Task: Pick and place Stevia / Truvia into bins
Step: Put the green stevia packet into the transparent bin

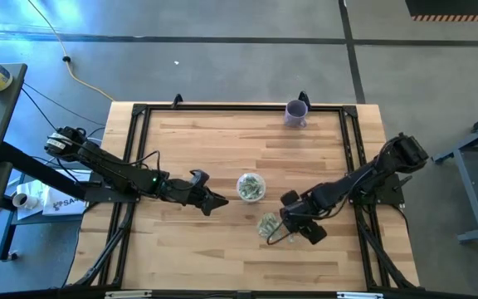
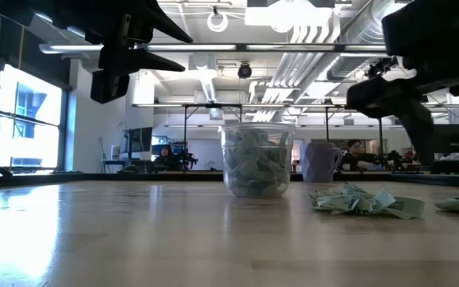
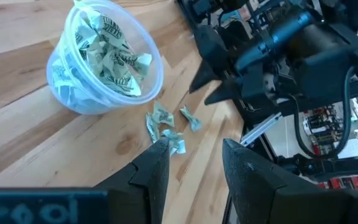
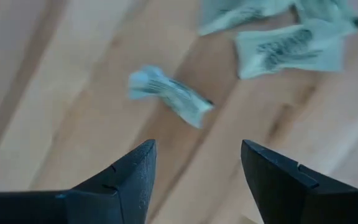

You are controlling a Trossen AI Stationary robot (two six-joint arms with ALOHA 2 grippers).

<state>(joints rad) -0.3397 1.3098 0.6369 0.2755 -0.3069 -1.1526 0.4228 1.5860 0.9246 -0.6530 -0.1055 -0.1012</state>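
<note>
1. Right gripper (image 4: 194,168): jaws spread, empty, above a loose sachet (image 4: 169,94) at frame centre, long axis diagonal.
2. Remaining sachets (image 1: 268,224): just below-right of cup (image 1: 251,187); right arm nearer.
3. Left gripper (image 1: 214,202): spread, empty, waiting left of cup.

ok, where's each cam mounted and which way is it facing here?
High: overhead, straight down on the wooden table; both arms show.
Low: tabletop height, level across into the room; arms hang from above.
Left wrist: past the open left gripper toward the round clear plastic cup of pale green sachets.
Right wrist: down past the open right gripper at loose sachets.
High, low and left wrist share the cup.
</note>
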